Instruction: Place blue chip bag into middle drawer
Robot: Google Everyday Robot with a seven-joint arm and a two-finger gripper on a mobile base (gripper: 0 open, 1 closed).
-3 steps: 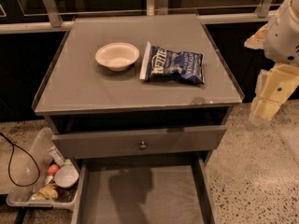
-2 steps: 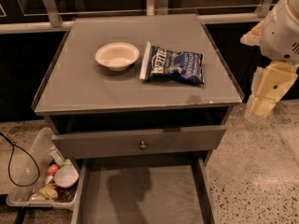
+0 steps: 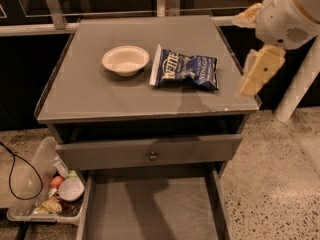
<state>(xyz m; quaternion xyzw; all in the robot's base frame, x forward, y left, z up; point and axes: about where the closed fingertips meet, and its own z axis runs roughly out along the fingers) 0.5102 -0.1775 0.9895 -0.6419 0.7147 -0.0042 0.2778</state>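
The blue chip bag point(image 3: 186, 70) lies flat on the grey cabinet top point(image 3: 90, 89), white edge to the left, just right of the cream bowl point(image 3: 125, 59). The middle drawer point(image 3: 150, 209) stands pulled out at the bottom of the view, its flat grey floor bare. My gripper point(image 3: 256, 73) hangs from the white arm point(image 3: 287, 11) at the cabinet top's right edge. It is to the right of the bag, apart from it, and holds nothing.
A closed grey drawer front with a small round knob point(image 3: 153, 156) sits above the open drawer. A clear plastic bin of small items point(image 3: 47, 194) stands on the floor at the left, next to a black cable point(image 3: 12, 169). Speckled floor lies to the right.
My arm and gripper have moved left, from beside the cabinet's right side toward the top's right edge. The bag, bowl and drawers have not moved.
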